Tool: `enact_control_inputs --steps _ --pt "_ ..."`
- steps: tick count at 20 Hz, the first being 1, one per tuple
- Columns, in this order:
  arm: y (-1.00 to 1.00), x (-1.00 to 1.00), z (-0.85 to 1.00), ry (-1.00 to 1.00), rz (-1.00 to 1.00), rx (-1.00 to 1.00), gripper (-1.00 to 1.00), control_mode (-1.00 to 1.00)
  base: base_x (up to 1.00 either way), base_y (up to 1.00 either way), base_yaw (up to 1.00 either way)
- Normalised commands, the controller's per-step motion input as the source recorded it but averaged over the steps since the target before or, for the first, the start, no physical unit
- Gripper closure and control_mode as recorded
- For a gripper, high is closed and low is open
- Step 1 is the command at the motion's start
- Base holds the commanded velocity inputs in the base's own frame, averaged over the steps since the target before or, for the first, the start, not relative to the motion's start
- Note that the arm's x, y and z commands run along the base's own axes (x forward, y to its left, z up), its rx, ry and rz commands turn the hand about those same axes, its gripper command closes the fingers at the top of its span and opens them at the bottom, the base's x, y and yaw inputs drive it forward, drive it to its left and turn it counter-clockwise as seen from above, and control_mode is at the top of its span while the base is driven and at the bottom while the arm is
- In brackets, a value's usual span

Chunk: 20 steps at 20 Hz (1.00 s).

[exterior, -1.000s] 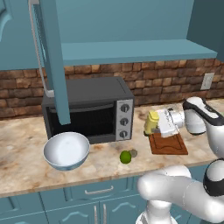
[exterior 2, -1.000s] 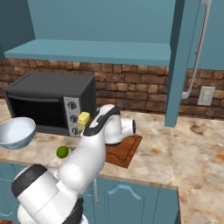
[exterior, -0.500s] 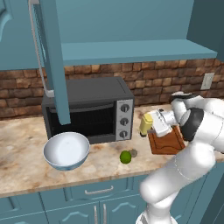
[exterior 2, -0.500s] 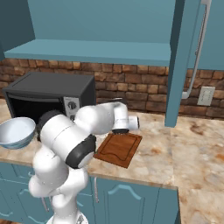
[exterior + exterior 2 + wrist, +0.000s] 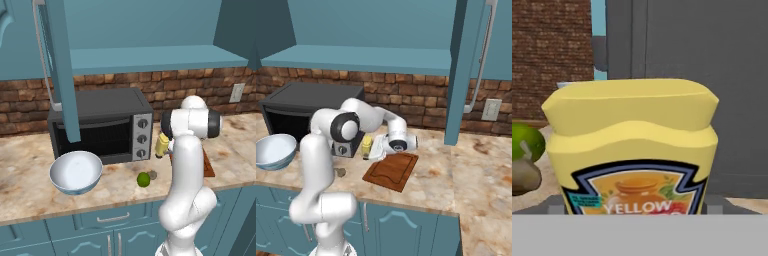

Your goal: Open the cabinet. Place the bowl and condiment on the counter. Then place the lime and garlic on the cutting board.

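The biggest change is the arm itself: a second ago it reached over the cutting board at the right of the left base view, and now it stands folded upright right of centre in that frame, its wrist swung toward the toaster oven [image 5: 102, 126]. The end effector [image 5: 376, 148], left of centre in the right base view, now sits at the yellow condiment bottle [image 5: 366, 147]. In the hand view the condiment label looms very close, yet the fingertips are hidden, so I cannot tell whether the end effector is spread or closed on it. My judgement is that the condiment step is in hand, either a final placing or a release.

Counting from large to small: one table [image 5: 30, 172], a marbled surface across the lower half of both base views. One cabinet [image 5: 60, 70] with its door swung open, at upper left in the left base view, so that step looks done. One toaster oven. One bowl [image 5: 76, 171], lower left on the table, already placed. One cutting board [image 5: 391, 170], centre of the right base view, bare. One condiment, just beside the oven. One lime [image 5: 143, 179] and one garlic [image 5: 153, 175], touching or nearly so, centre-low in the left base view, both not yet on the board.
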Motion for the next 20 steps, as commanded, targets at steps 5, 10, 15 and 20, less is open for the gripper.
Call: enact_control_inputs --steps 5,10,15,20 --pt "-0.02 0.32 -0.40 0.00 0.00 0.00 1.00 -1.00 0.00 0.00 0.00" --pt "0.04 0.42 -0.31 0.00 0.00 0.00 1.00 -1.00 0.00 0.00 0.00" --pt "0.41 -0.04 -0.23 -0.02 0.00 -0.07 1.00 -1.00 0.00 0.00 0.00" --pt "0.56 -0.24 -0.10 -0.09 0.00 -0.19 1.00 -1.00 0.00 0.00 0.00"
